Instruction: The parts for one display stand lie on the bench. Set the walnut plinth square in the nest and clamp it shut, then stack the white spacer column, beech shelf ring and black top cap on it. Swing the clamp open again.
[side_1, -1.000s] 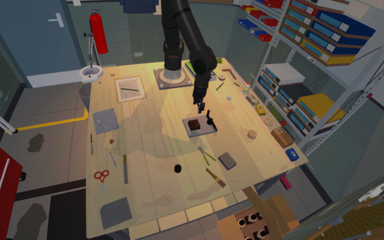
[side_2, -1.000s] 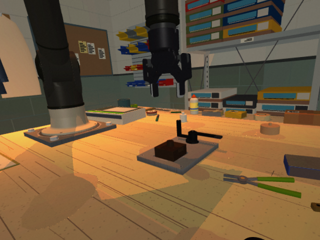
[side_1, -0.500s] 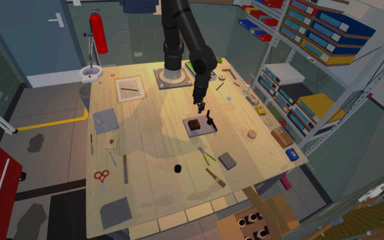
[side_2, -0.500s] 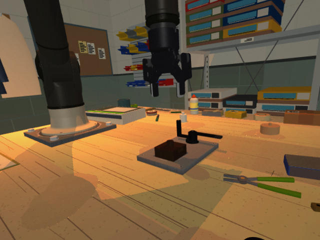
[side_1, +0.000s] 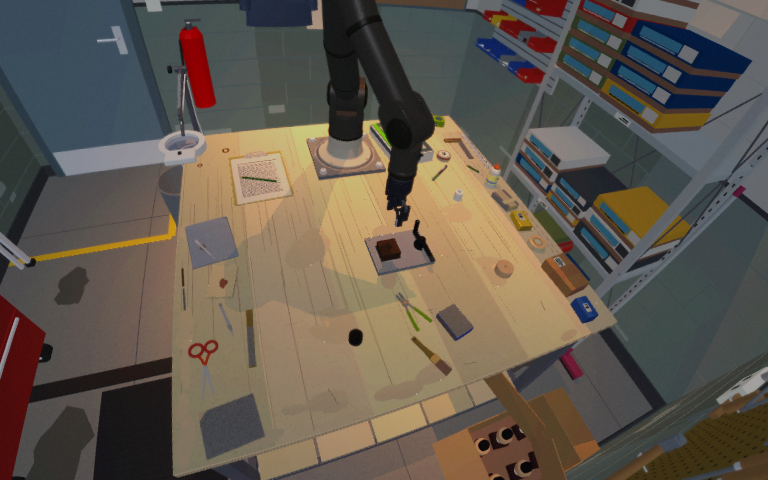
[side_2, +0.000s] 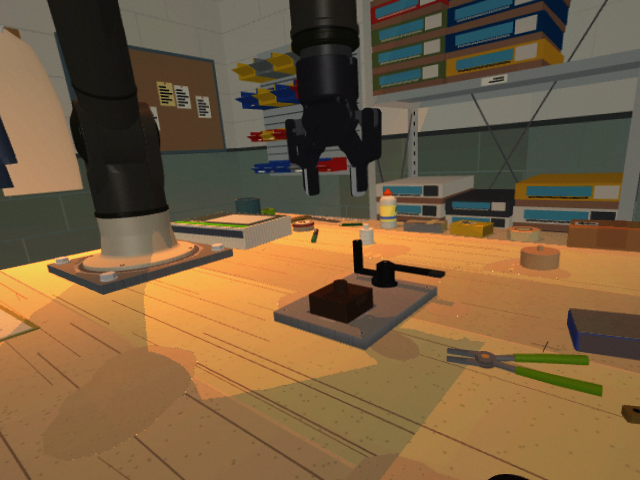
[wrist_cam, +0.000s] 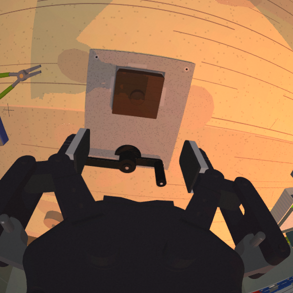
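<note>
The walnut plinth sits in the recess of the grey nest plate at mid-bench. It has a round peg on top. The black clamp stands at the plate's right edge, its arm lying along that edge and its handle upright. My gripper hangs above the clamp, open and empty. The white spacer column stands farther back. The beech shelf ring lies to the right. The black top cap sits toward the near edge.
A cardboard box sits at the right edge, beside tape rolls and a glue bottle. Green-handled pliers and a blue-edged block lie near the nest. My base is bolted behind it.
</note>
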